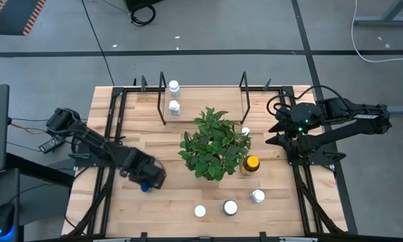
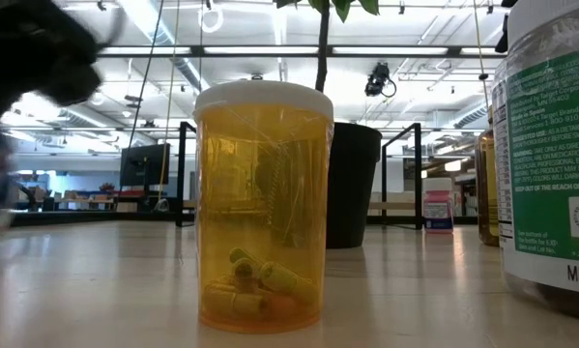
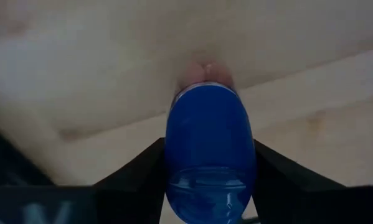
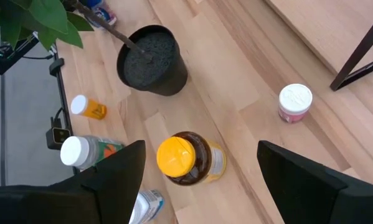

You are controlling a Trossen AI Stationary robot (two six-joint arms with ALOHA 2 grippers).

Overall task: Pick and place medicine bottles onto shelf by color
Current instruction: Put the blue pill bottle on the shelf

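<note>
The left gripper [image 1: 146, 183] is low over the pale wooden surface [image 1: 174, 202] at about eight o'clock from the leafy green potted plant [image 1: 213, 143]. Its dark fingers [image 3: 139, 174] flank the blue round medicine bottle [image 3: 210, 155] (touching both sides, in the left wrist view). The right gripper [image 1: 276, 131] waits at three o'clock, fingers spread wide above the amber bottle with a yellow cap [image 4: 187, 158]. The black wire-frame shelf [image 1: 201, 91] stands at twelve o'clock, two white bottles [image 1: 174, 97] on it.

L arm low over table, L gripper [image 1: 146, 183] fingers astride something, R gripper [image 4: 198, 180] raised, fingers apart
</note>
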